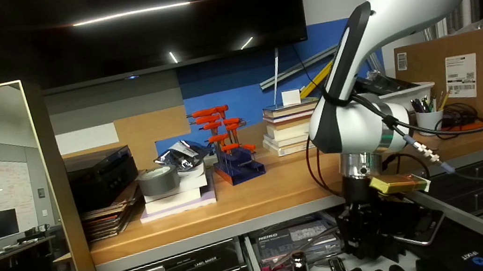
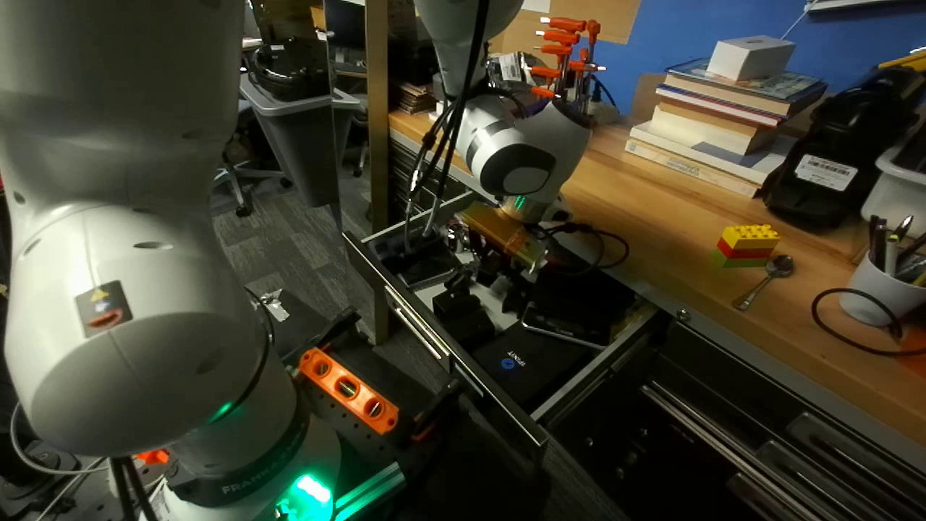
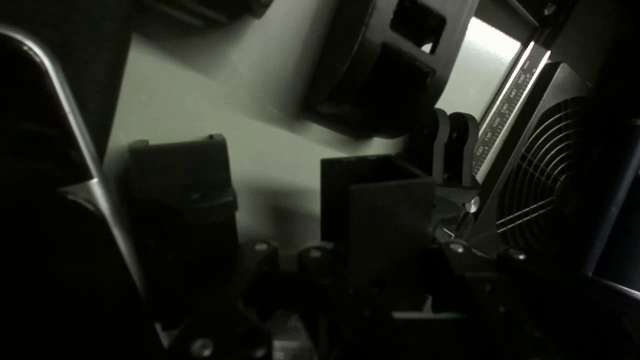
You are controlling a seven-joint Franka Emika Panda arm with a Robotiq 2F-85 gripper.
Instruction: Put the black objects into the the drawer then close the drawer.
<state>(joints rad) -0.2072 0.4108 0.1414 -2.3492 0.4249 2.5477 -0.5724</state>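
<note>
In an exterior view the white, black-trimmed robot arm (image 1: 412, 3) slants downward, bending at a rounded white wrist (image 1: 358, 126). Beneath its cylindrical silver flange (image 1: 361, 164), the black metal gripper (image 1: 371, 237) points down, its jaws too dark to read.

An exterior view's bottom edge crops the drawer (image 1: 480, 222); above the drawer, in an exterior view, a yellow box (image 2: 499, 230) partly hides the end effector (image 3: 278, 167).

A white box (image 2: 751, 56) tops the tall book stack (image 2: 716, 134). Red-handled tools (image 1: 218, 137) stand near the stack; in an exterior view, toy bricks (image 2: 749, 247) and a spoon (image 2: 778, 267) lie in front.
</note>
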